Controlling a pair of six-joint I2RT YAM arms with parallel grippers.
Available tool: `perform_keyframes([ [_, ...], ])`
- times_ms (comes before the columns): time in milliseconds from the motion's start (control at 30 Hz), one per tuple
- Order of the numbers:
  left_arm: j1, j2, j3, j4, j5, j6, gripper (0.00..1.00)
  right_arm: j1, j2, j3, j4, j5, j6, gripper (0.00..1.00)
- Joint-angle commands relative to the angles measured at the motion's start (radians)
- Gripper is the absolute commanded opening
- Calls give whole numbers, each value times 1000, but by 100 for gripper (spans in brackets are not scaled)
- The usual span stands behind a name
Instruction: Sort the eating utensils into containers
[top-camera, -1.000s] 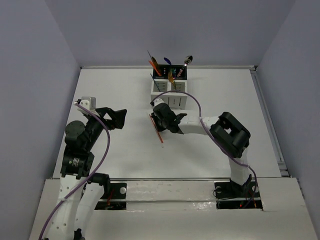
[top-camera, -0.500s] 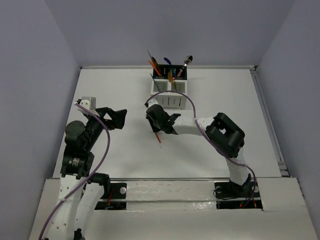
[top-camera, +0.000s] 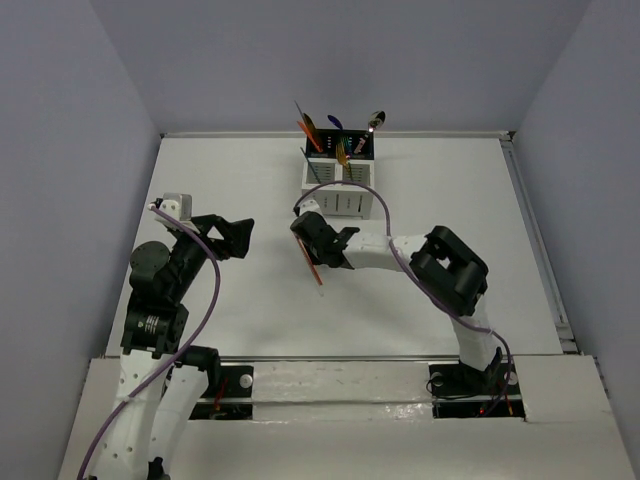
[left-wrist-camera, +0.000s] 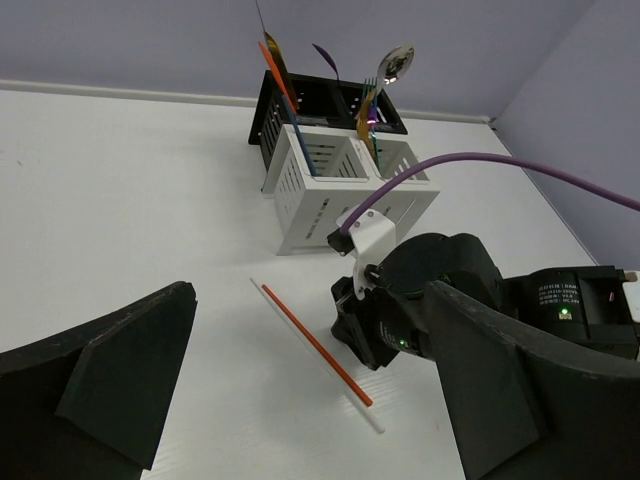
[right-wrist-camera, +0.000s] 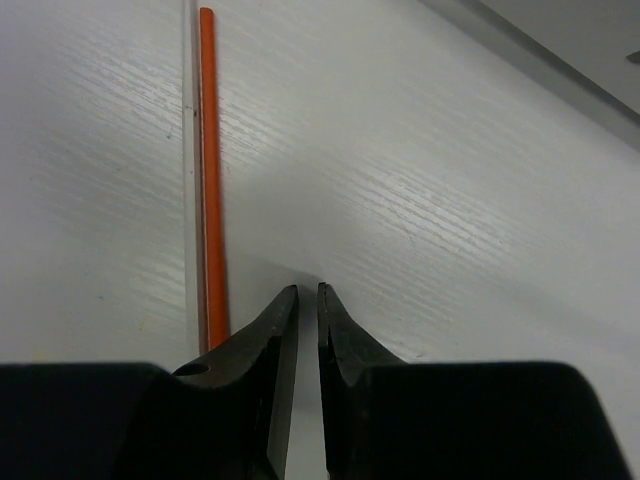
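An orange-red chopstick (left-wrist-camera: 315, 345) and a pale one (left-wrist-camera: 372, 420) lie side by side on the white table, in front of the white slatted caddy (left-wrist-camera: 300, 215). The caddy holds several utensils upright, among them a silver spoon (left-wrist-camera: 396, 62). My right gripper (right-wrist-camera: 308, 290) points down at the table just right of the orange chopstick (right-wrist-camera: 212, 200). Its jaws stand a narrow slit apart with nothing between them. In the top view the right gripper (top-camera: 314, 248) sits over the pair (top-camera: 311, 262). My left gripper (top-camera: 235, 235) hovers wide open and empty at the left.
The table's raised back rim (top-camera: 330, 134) runs just behind the caddy (top-camera: 340, 190). The right arm's purple cable (left-wrist-camera: 480, 165) arcs over the caddy's right side. The right arm's elbow (top-camera: 455, 265) lies across the middle right of the table.
The right gripper has shifted slightly left, over the chopsticks, and its jaws have narrowed a little. The chopsticks stay on the table. The left arm has not moved.
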Motion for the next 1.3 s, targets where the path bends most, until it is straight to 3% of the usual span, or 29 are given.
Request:
perform_keyframes([
  [0, 6, -12, 1, 54, 11, -6, 99, 4, -78, -4, 5, 7, -5, 20],
  [367, 6, -12, -1, 53, 10, -8, 99, 4, -84, -6, 85, -151, -5, 23],
  [1267, 6, -9, -1, 56, 16, -9, 99, 13, 23, 55, 22, -119, -4, 22],
])
